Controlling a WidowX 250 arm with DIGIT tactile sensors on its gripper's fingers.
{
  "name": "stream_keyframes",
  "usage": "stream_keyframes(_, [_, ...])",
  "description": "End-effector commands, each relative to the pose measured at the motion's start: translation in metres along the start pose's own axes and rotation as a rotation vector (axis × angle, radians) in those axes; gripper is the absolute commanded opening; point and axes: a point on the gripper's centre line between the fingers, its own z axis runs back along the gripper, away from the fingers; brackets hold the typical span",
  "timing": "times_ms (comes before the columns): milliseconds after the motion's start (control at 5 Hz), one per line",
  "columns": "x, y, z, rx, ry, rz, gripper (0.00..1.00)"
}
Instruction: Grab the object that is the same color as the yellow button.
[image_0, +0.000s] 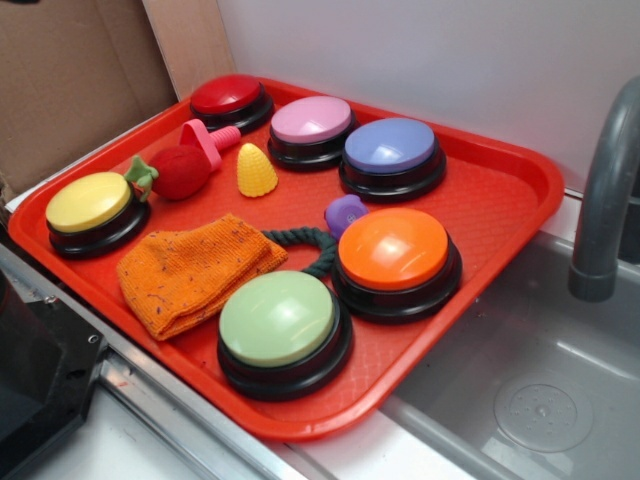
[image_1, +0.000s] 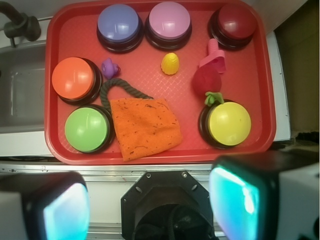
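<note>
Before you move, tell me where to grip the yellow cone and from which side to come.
Come straight down from above. The yellow cone stands upright on the tray, tip up, so close the fingers across its wider lower half, where the bumpy ribs should help against slipping. Bare tray lies around it; the pink toy and pink button are nearest, so a left-right pinch as the wrist view shows it looks safest.

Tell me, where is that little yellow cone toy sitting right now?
The yellow cone toy stands on the red tray, toward its back in the exterior view, just in front of the pink button and beside the red strawberry toy.
</note>
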Motion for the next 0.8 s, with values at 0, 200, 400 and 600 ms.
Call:
stream_keyframes(0, [0.0,0.0,0.0,0.0,0.0,0.0,1.0])
stream_keyframes(200, [0.022,0.004,-0.024,0.049,-0.058,0.091,1.0])
stream_keyframes(400, [0.042,0.011,-0.043,0.047,-0.062,0.122,1.0])
stream_keyframes(600, [0.067,0.023,-0.069,0.09,-0.111,0.186,1.0])
